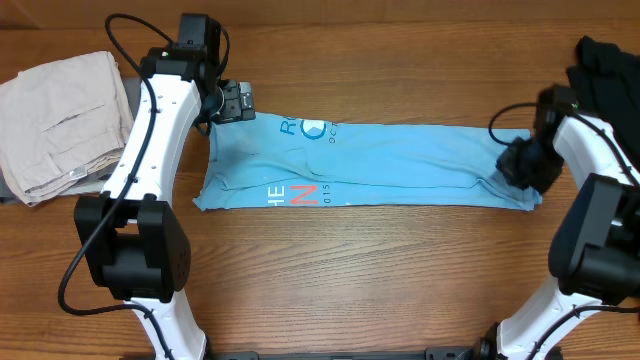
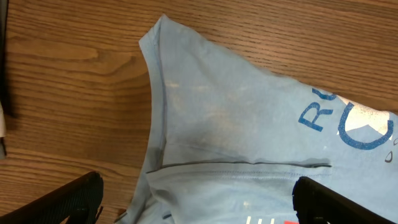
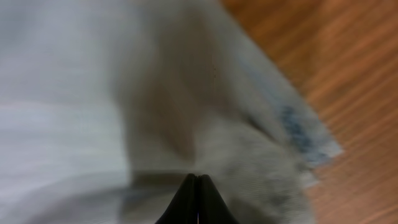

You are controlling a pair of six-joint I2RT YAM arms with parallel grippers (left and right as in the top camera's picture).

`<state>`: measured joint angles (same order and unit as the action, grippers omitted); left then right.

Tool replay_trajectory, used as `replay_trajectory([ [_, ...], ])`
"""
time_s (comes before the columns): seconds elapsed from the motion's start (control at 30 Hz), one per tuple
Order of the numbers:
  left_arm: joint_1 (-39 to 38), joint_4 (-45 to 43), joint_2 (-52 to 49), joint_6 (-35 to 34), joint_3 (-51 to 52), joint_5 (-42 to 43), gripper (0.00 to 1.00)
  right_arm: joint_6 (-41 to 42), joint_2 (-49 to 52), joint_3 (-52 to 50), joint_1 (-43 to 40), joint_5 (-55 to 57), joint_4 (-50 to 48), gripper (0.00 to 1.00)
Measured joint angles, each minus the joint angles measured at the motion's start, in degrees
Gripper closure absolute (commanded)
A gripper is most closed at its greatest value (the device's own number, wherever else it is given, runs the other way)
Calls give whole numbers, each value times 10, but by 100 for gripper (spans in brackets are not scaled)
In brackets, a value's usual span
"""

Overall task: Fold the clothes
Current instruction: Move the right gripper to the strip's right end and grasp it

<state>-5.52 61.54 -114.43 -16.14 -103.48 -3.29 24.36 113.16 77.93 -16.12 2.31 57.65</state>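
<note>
The clothes [image 1: 380, 160], a light blue T-shirt with red-and-white lettering, lie folded into a long strip across the middle of the table. My left gripper [image 1: 232, 100] hovers open over the strip's upper left corner. In the left wrist view its gripper [image 2: 199, 199] straddles the shirt's [image 2: 249, 124] hem and holds nothing. My right gripper [image 1: 520, 165] sits on the strip's right end. The blurred right wrist view shows that gripper [image 3: 198, 177] with its tips pressed together and creases of pale cloth [image 3: 124, 93] running into them, so it looks shut on the fabric.
Folded beige trousers [image 1: 60, 120] lie at the far left, just beyond the left arm. A dark garment [image 1: 610, 65] sits at the back right corner. Bare wooden table [image 1: 380, 270] stretches in front of the shirt.
</note>
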Motion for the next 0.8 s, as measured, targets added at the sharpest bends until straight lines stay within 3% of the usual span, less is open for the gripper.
replay_trajectory([
  [0.33,0,0,0,0,0,0,0,-11,0,-20,-30,0,-27,96],
  [0.5,0,0,0,0,0,0,0,-38,0,6,-30,-30,5,93],
  [0.57,0,0,0,0,0,0,0,-51,0,44,-30,-39,23,79],
  [0.63,0,0,0,0,0,0,0,-69,0,77,-30,-38,22,37],
  [0.67,0,0,0,0,0,0,0,-86,-2,92,-30,-33,14,23],
  [0.8,0,0,0,0,0,0,0,-126,-6,109,-30,1,-27,34],
])
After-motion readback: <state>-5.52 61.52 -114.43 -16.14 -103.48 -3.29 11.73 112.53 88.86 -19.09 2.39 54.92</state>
